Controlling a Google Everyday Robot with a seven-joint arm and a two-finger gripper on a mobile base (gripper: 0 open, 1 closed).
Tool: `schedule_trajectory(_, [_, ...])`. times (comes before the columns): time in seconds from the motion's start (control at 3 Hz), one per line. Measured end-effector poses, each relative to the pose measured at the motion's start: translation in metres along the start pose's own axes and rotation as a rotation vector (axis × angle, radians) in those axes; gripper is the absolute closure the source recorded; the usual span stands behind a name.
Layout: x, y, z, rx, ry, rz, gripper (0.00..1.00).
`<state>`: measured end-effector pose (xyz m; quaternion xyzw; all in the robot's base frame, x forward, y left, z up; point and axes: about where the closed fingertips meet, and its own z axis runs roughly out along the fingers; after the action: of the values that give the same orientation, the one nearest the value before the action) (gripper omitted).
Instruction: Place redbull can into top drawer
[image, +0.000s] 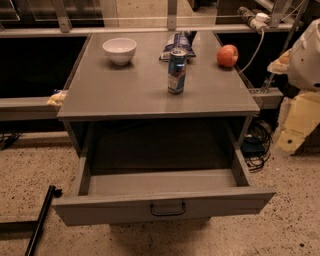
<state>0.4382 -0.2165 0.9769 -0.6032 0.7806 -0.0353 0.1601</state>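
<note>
The redbull can (176, 71) stands upright on the grey table top (125, 95), right of centre and in front of the blue snack bag (179, 44). The top drawer (162, 200) is pulled open below the table's front edge, its dark wire loop handle (168, 209) centred on its front; its inside looks bare. My gripper (294, 125) shows as a cream-coloured part at the right edge, beside the table's right side and higher than its top, well apart from the can and holding nothing that I can see. The white arm housing (306, 52) is above it.
A white bowl (119, 50) sits at the table's back left and a red apple (227, 55) at the back right. Cables (257, 142) lie on the floor right of the table. A black pole (40, 220) lies on the floor at front left.
</note>
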Motion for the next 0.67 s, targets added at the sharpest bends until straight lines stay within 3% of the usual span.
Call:
schedule_trajectory(0.33, [0.000,0.000,0.000,0.000,0.000,0.000,0.00])
schedule_trajectory(0.67, [-0.007,-0.018,0.004,0.029,-0.061,0.001,0.00])
